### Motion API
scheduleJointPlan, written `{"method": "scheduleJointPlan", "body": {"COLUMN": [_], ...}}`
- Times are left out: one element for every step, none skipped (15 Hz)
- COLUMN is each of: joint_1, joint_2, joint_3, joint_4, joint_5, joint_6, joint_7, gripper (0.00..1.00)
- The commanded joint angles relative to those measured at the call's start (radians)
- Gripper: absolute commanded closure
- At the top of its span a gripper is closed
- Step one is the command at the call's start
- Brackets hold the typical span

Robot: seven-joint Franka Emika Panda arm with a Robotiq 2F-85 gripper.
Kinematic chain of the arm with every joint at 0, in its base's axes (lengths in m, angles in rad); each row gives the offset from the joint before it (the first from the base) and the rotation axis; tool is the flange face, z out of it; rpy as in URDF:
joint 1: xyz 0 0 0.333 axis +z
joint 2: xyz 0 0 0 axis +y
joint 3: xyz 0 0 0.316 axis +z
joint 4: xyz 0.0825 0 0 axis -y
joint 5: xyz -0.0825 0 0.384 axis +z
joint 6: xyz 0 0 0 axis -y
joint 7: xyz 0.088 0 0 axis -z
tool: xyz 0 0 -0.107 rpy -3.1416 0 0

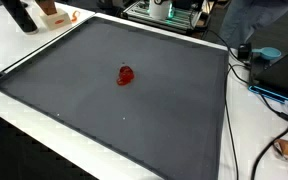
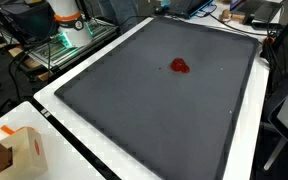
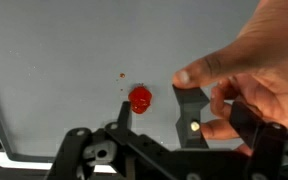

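Observation:
A small red object (image 1: 126,74) lies alone near the middle of a large dark grey mat (image 1: 74,110); it shows in both exterior views (image 2: 180,66) on that mat (image 2: 134,120). In the wrist view my gripper (image 3: 156,118) is open and empty, high above the mat, with the red object (image 3: 140,98) just beyond its left finger. A human hand (image 3: 246,70) reaches in from the right and holds a black piece between the gripper's fingers. The gripper itself does not show in the exterior views.
The mat lies on a white table (image 2: 54,100). A cardboard box (image 2: 22,150) stands at one corner. Cables and a blue-edged device (image 1: 279,70) lie beside the mat. The robot's base (image 2: 69,20) and a wire rack stand past one edge.

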Motion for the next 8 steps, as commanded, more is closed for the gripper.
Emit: {"method": "scheduleJointPlan", "body": {"joint_1": [0.005,0.005,0.006,0.009,0.010,0.011,0.011,0.011], "joint_2": [0.001,0.000,0.000,0.000,0.002,0.003,0.003,0.003], "joint_3": [-0.005,-0.005,-0.007,-0.015,-0.017,-0.021,-0.024,-0.026], "joint_4": [0.002,0.000,0.000,-0.002,-0.002,-0.002,-0.002,-0.003], "joint_5": [-0.003,-0.001,0.001,0.011,0.012,0.013,0.014,0.014], "joint_6": [-0.003,0.003,0.004,0.009,0.009,0.011,0.012,0.013], "joint_7": [0.003,0.007,0.002,-0.007,-0.012,-0.019,-0.021,-0.024], "gripper": [0.00,0.00,0.00,0.00,0.00,0.25,0.25,0.34]}}
